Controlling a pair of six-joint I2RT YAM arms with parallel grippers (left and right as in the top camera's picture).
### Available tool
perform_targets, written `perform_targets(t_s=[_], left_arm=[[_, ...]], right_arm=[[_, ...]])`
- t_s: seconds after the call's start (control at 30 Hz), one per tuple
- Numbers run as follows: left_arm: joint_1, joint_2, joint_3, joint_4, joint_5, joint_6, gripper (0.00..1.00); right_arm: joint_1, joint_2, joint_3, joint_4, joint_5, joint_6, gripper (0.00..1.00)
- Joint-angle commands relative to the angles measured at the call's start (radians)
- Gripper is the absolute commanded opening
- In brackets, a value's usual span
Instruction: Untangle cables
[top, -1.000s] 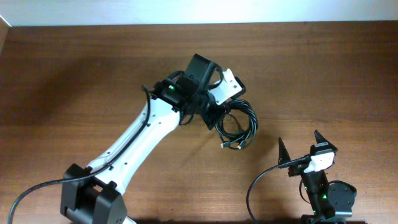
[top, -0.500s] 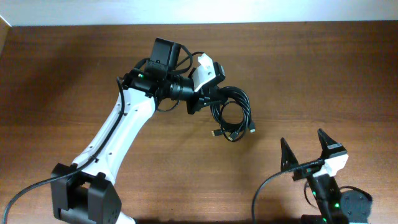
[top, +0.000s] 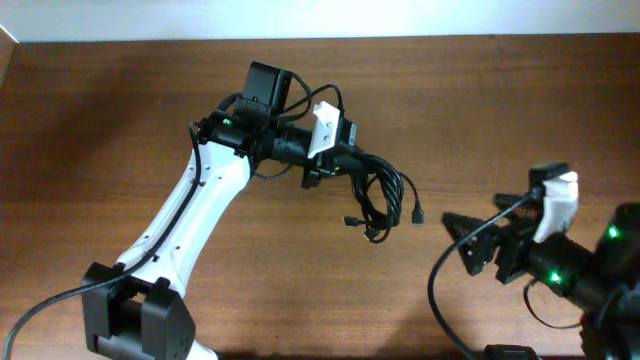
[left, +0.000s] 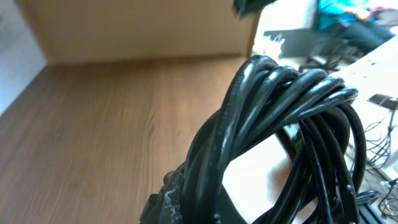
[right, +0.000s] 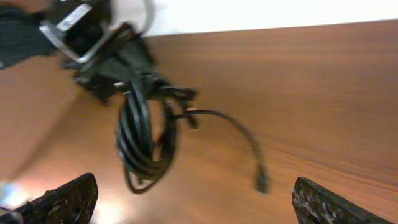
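A bundle of thin black cables (top: 378, 198) hangs from my left gripper (top: 332, 165), which is shut on the coil's top and holds it above the wooden table. Plug ends dangle below and to the right (top: 417, 215). In the left wrist view the coil (left: 273, 124) fills the frame in front of the jaws. In the right wrist view the coil (right: 142, 134) hangs at upper left, with one loose cord and its plug (right: 261, 182) trailing to the right. My right gripper (top: 480, 245) is open and empty, to the right of the bundle, pointing at it.
The wooden table (top: 520, 110) spans the view. A thicker black wire (top: 440, 290) loops by the right arm's base. The left arm (top: 190, 220) reaches diagonally from the front left.
My left gripper has lifted the coil and its plug ends now hang spread to the right. My right arm has swung round from the front, its open jaws now pointing left at the bundle.
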Motion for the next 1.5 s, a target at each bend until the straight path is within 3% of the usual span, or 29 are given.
perform_targets(t_s=[0.0, 0.23, 0.3, 0.4, 0.8, 1.03, 1.17, 1.23, 1.47], left_arm=[[-0.007, -0.029, 0.023, 0.007, 0.175, 0.049, 0.0], [-0.099, -0.029, 0.023, 0.033, 0.188, 0.049, 0.0], [-0.099, -0.029, 0.023, 0.033, 0.208, 0.049, 0.0], [-0.099, -0.029, 0.023, 0.033, 0.251, 0.049, 0.0], [-0.1, -0.029, 0.023, 0.033, 0.122, 0.048, 0.0], [-0.202, -0.029, 0.023, 0.068, 0.093, 0.048, 0.0], [-0.208, -0.029, 0.023, 0.078, 0.123, 0.048, 0.0], [-0.207, -0.029, 0.023, 0.086, 0.153, 0.048, 0.0], [-0.208, -0.029, 0.023, 0.085, 0.153, 0.0, 0.0]], right_arm=[[0.005, 0.045, 0.023, 0.014, -0.283, 0.004, 0.99], [0.005, 0.103, 0.023, -0.016, -0.33, -0.109, 0.98], [0.005, 0.113, 0.023, -0.016, -0.272, -0.108, 0.84], [0.005, 0.154, 0.023, -0.024, -0.256, -0.109, 0.79], [0.006, 0.187, 0.023, -0.11, -0.335, -0.234, 0.79], [0.006, 0.19, 0.023, -0.113, -0.33, -0.24, 0.8], [0.006, 0.19, 0.023, -0.125, -0.251, -0.238, 0.78], [0.006, 0.19, 0.023, -0.129, -0.2, -0.23, 0.73], [0.005, 0.19, 0.023, -0.095, -0.195, -0.224, 0.72]])
